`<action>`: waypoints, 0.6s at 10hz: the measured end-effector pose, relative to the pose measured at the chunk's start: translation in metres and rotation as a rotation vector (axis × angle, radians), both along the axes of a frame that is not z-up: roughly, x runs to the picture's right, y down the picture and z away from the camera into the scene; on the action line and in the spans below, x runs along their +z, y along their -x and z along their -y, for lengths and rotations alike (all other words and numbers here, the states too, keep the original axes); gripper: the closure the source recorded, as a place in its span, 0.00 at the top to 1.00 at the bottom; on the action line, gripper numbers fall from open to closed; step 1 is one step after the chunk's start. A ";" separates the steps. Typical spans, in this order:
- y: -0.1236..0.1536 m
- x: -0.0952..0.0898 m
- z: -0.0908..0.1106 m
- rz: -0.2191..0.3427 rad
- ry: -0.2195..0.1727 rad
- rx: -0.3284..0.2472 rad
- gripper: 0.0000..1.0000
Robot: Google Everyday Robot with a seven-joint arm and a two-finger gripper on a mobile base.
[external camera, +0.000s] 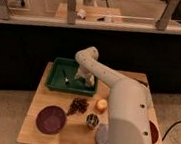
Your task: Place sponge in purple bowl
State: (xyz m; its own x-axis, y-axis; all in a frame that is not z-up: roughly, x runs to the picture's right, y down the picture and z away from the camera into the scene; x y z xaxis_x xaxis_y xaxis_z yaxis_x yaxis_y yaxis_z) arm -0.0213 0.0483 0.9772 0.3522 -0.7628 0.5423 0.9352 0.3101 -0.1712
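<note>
Camera view. A wooden counter stands before a dark wall. At its rear left sits a green tray.

The white arm rises from the lower right, crosses the right half of the counter and bends down into the tray. The gripper is inside the tray, at its right-hand end and low over the floor of it. Whether the gripper is spread, closed or holding anything cannot be told from here.

The sponge appears to be the pale shape directly at the gripper, within the tray and near its right wall; contact between the two cannot be confirmed. A thin dark item with a bright spot lies on the tray floor to the left of the gripper, too small to identify.

The purple bowl stands at the front left of the counter, upright, well apart from the tray. Its inside shows only dark purple.

Between tray and bowl, towards the middle, lies a dark red cluster. Just beside it to the right is a round orange fruit. In front of the fruit stands a small metal cup. A grey cloth lies near the front edge, partly hidden by the arm. A red patch shows at the arm's right side.
</note>
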 end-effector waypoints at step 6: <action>0.002 -0.001 0.002 0.018 -0.003 0.039 0.30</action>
State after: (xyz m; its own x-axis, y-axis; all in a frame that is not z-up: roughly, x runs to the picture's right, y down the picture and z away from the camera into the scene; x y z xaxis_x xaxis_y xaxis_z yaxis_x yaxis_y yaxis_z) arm -0.0229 0.0467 0.9763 0.3726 -0.7501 0.5464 0.9250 0.3473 -0.1539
